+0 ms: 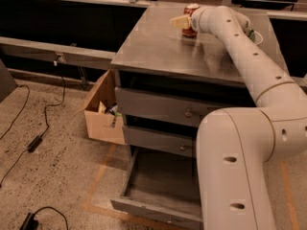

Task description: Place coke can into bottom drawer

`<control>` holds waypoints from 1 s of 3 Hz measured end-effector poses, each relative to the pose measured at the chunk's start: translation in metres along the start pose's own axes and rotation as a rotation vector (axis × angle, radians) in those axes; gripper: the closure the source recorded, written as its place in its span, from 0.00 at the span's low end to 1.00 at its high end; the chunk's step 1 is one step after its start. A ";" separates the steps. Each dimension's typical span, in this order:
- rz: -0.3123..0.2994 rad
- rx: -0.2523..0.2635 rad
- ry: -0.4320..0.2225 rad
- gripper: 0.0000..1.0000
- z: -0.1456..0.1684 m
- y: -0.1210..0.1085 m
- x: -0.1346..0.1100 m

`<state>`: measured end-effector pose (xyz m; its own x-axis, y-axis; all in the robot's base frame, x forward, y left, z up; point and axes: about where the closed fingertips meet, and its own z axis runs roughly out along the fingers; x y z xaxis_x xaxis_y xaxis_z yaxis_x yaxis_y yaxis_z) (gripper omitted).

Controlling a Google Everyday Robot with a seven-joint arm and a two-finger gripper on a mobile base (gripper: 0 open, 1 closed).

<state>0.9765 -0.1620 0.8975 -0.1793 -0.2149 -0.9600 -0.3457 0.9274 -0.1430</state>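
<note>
The coke can (191,19), red with a silver top, stands upright near the back of the grey cabinet top (158,47). My gripper (181,22) is around the can, right up against it at can height, and the arm reaches over the cabinet top from the right. I cannot tell whether it holds the can. The bottom drawer (160,186) is pulled out at floor level, and its tray shows nothing inside.
The two upper drawers (163,110) with round knobs are shut. An open cardboard box (101,114) stands left of the cabinet. Cables and a power brick (33,143) lie on the floor at left. A white bowl's rim (257,35) shows behind my arm.
</note>
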 end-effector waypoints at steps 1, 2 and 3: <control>0.001 0.016 -0.003 0.41 0.010 0.001 -0.001; -0.001 -0.018 -0.017 0.64 0.005 0.005 -0.011; 0.029 -0.192 -0.061 0.95 -0.036 0.031 -0.037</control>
<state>0.9396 -0.1362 0.9376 -0.1378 -0.1651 -0.9766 -0.5116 0.8562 -0.0726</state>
